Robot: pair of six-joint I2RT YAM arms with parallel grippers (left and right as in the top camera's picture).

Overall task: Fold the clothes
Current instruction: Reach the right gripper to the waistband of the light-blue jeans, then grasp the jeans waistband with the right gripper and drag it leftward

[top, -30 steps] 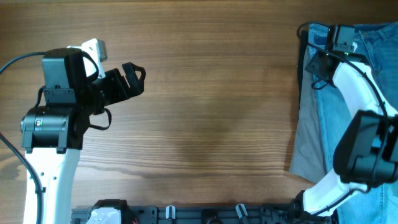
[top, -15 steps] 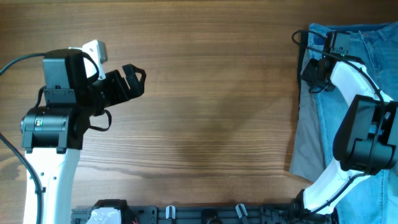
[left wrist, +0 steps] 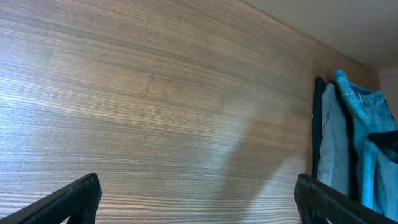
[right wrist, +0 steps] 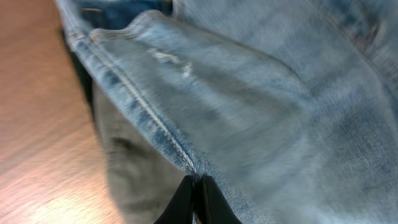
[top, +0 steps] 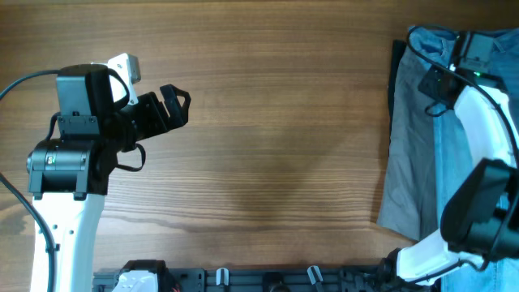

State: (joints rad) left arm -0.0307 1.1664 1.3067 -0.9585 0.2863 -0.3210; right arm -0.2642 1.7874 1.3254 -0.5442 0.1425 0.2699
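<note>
Light-blue denim jeans (top: 442, 162) lie at the table's right edge on top of grey-khaki trousers (top: 401, 186). My right gripper (top: 432, 83) is at their far left corner. In the right wrist view it (right wrist: 198, 186) is shut on the stitched side seam of the jeans (right wrist: 261, 106), with a small white worn spot (right wrist: 168, 59) above and the grey trousers (right wrist: 130, 168) underneath. My left gripper (top: 177, 101) hovers open over bare wood at the left, holding nothing. Its wrist view shows the gripper (left wrist: 196, 193) with its fingers wide apart and the jeans (left wrist: 364, 124) far off.
The wooden table (top: 268, 146) stretches between the two arms. A dark rail with hooks (top: 268, 280) runs along the near edge. The clothes hang past the right side of the overhead view.
My right gripper has shut on the jeans' seam and moved right, pulling the denim edge with it. The left arm has not moved.
</note>
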